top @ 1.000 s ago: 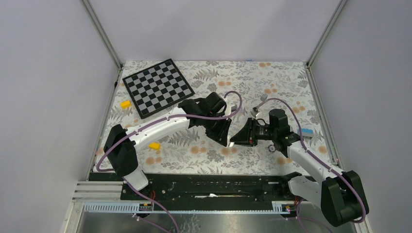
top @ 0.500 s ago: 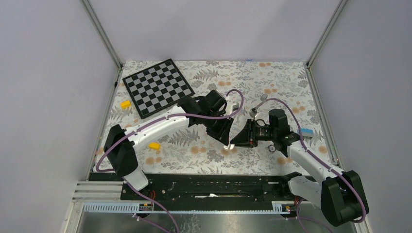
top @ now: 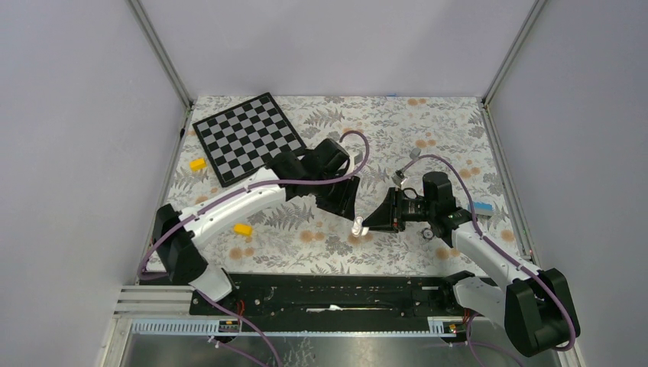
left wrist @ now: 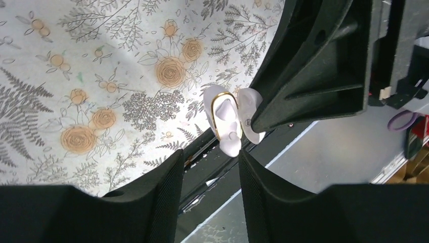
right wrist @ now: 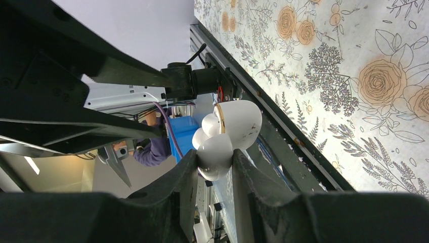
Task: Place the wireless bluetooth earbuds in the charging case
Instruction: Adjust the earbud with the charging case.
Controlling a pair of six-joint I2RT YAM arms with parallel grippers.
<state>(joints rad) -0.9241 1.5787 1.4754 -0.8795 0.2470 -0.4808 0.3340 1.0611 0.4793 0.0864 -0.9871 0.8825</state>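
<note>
The flowered surface (top: 428,122) fills the cell, with a chessboard (top: 248,138) lying at its far left, well apart from the work.

The left arm (top: 237,200) is what has changed. A second ago its tip was right up against the case. Now the pincer has risen a little, and its fingers are still close to the case. The right arm (top: 485,252) has stayed put, reaching in from the right.

The left pincer (left wrist: 210,154) has its fingers parted a modest way and nothing sits between them. The right pincer (right wrist: 213,154) is clamped on the lid of the case and holds it up off the surface, near the front middle.

The case (top: 358,225) is white with a gold rim. Seen from the left wrist, its lid looks swung open and the inside faces the left arm.

The earbuds can be made out in the wrist views. The inside of the case shows them as pale shapes.

My reading is that the left arm has just finished a push at the case and let go. An empty pincer fits an earbud having been left inside. Whether both are seated needs a closer look before the lid is shut.
</note>
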